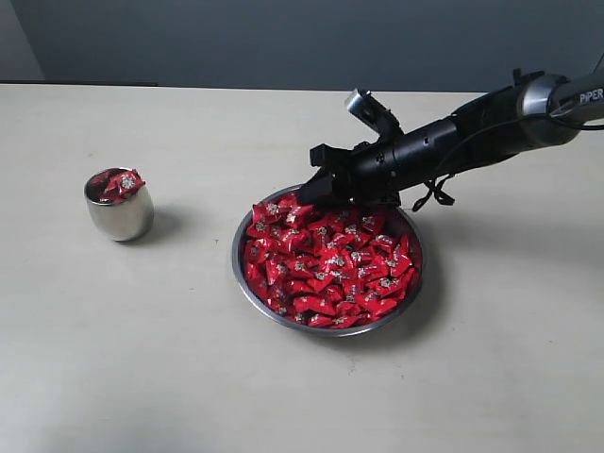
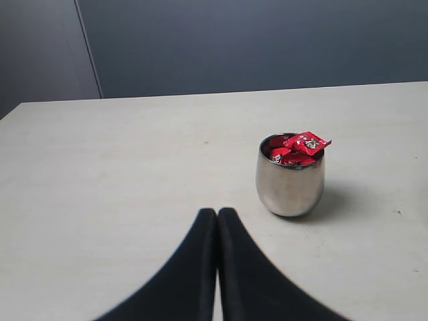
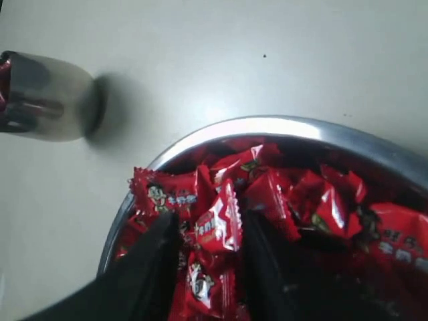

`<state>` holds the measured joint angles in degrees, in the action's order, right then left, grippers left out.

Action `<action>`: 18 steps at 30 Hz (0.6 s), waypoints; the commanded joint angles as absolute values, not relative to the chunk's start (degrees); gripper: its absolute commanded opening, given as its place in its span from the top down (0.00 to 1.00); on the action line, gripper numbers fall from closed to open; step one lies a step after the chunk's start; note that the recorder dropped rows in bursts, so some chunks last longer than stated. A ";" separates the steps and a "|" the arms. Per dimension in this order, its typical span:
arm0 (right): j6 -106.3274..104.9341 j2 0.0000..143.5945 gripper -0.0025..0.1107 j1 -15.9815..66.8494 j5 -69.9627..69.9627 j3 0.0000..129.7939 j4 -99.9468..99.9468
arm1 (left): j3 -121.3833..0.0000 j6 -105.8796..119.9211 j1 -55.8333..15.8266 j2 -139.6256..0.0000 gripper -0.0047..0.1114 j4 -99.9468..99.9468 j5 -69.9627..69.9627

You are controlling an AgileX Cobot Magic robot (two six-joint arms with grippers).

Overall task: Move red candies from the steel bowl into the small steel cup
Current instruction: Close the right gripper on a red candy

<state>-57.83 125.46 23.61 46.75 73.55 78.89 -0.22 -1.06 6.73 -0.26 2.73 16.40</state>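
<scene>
The steel bowl (image 1: pixel 243 286) sits right of the table's middle, heaped with red candies (image 1: pixel 326 264). My right gripper (image 1: pixel 307 194) reaches down into the pile at the bowl's far left rim. In the right wrist view its jaws (image 3: pixel 208 224) stand apart in the candies (image 3: pixel 217 224), one wrapper upright between the fingers, with the bowl's rim (image 3: pixel 281 126) beyond. The small steel cup (image 1: pixel 120 213) stands at the left, a few red candies (image 1: pixel 118 182) inside, one poking above its rim. My left gripper (image 2: pixel 217 211) is shut and empty, raised well over the table, short of the cup (image 2: pixel 289 184).
The pale table (image 1: pixel 189 377) stretches bare around the cup and the bowl. The right arm (image 1: pixel 472 132) slants down from the upper right over the bowl's far side. A grey wall (image 1: pixel 283 38) runs behind the table's far edge.
</scene>
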 commanded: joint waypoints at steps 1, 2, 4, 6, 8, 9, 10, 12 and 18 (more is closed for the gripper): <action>-57.87 125.76 0.69 23.43 46.74 73.48 78.66 | 0.00 -1.12 6.77 0.00 0.96 2.60 16.31; -57.87 125.76 0.69 23.43 46.75 73.48 78.39 | 0.00 -1.12 6.77 0.00 0.96 2.60 16.31; -57.87 125.76 0.69 23.43 46.53 73.48 77.93 | 0.00 -1.12 6.77 0.00 0.96 2.60 16.31; -57.87 125.76 0.69 23.43 46.53 73.48 77.79 | 0.00 -1.12 6.77 0.00 0.96 2.60 16.31; -57.87 125.76 0.69 23.43 46.53 73.48 77.68 | 0.00 -1.12 6.77 0.00 0.96 2.60 16.31; -57.87 125.76 0.69 23.43 46.53 73.48 77.68 | 0.00 -1.12 6.77 0.00 0.96 2.60 16.31; -57.75 125.76 0.69 23.43 46.53 73.48 77.67 | 0.00 -1.12 6.77 0.00 0.96 2.60 16.31; -57.43 125.76 0.69 23.69 46.42 73.48 77.42 | 0.00 -1.12 6.77 0.00 0.96 2.60 16.31; -56.85 125.76 0.69 26.30 43.64 73.48 75.24 | 0.00 -1.12 6.77 0.00 0.96 2.60 16.31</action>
<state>-56.96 125.51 25.15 45.96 73.55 77.06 -0.22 -1.06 6.73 -0.26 2.73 16.40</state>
